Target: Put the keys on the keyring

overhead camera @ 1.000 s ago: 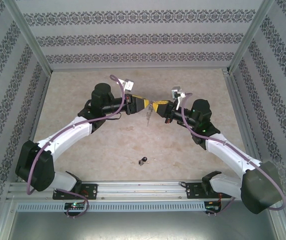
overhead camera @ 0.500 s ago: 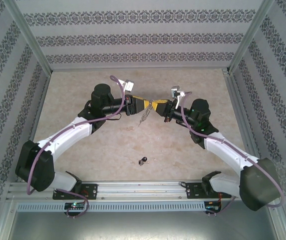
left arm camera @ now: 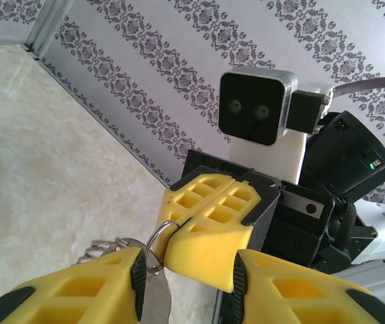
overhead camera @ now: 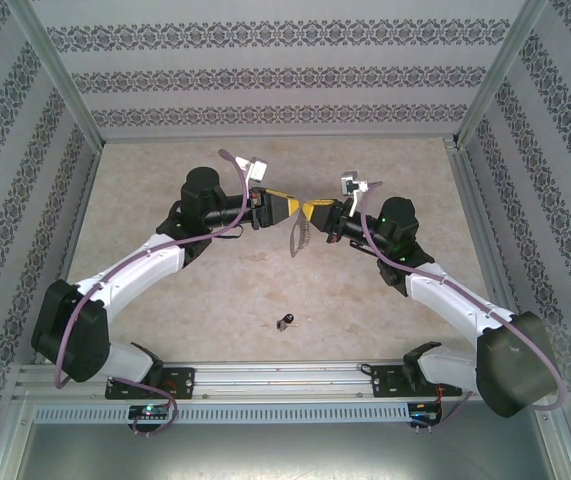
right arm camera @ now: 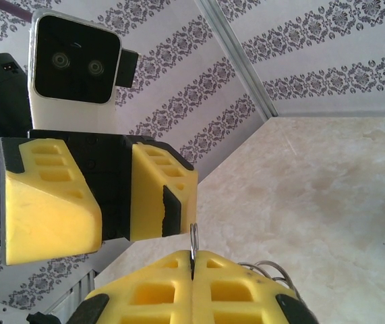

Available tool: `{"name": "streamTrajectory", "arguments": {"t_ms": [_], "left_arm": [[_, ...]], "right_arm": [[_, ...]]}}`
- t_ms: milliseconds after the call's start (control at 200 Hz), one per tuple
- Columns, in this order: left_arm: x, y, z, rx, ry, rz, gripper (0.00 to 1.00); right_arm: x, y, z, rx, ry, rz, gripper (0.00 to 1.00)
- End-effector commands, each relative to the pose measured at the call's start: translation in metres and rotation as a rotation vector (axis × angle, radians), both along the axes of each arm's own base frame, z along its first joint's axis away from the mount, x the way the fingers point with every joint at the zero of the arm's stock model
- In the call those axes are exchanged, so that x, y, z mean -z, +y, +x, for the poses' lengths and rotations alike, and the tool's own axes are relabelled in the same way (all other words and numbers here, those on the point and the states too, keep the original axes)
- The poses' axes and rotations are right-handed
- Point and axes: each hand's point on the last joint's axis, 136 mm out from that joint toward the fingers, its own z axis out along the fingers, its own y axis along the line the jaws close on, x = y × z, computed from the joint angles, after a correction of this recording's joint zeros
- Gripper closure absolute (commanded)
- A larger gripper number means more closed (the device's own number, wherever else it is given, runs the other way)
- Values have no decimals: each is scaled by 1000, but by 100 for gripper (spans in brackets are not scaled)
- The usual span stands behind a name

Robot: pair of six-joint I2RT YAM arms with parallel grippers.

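The keyring (overhead camera: pixel 299 238), a flat grey loop with small rings, hangs in mid-air between the two grippers above the table's middle. My right gripper (overhead camera: pixel 311 212) is shut on its thin wire ring (right arm camera: pixel 193 236), which pokes up from the pressed-together yellow tips (right arm camera: pixel 192 262). My left gripper (overhead camera: pixel 292 207) is open. Its fingers (left arm camera: pixel 77 297) straddle the right gripper's tips (left arm camera: pixel 170 233), and the ring (left arm camera: pixel 153 237) and flat loop (left arm camera: pixel 156 300) lie against its left pad. A tiny black-headed key (overhead camera: pixel 285 321) lies alone on the table near the front.
Patterned walls (overhead camera: pixel 285 75) close in the beige table (overhead camera: pixel 165 180) at the back and both sides. A metal rail (overhead camera: pixel 285 378) with the arm bases runs along the near edge.
The hanging loop swung left, then back to the right under the grippers. Both grippers have stayed together at about the same spot, with the same grip.
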Motion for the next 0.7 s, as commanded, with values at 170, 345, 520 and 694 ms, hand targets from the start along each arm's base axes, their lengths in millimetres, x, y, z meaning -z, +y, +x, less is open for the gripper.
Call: {"name": "streamTrajectory", "arguments": {"t_ms": [170, 345, 520, 694], "left_arm": [[-4, -1, 7, 6, -21, -30, 59], [-2, -3, 9, 9, -7, -38, 58], [-2, -5, 9, 22, 4, -70, 64], [0, -7, 9, 30, 19, -86, 68]], "right_arm": [[-27, 0, -5, -12, -77, 45, 100], [-26, 0, -5, -11, -75, 45, 100], [-24, 1, -4, -13, -71, 44, 100], [-24, 1, -4, -13, -70, 43, 100]]}}
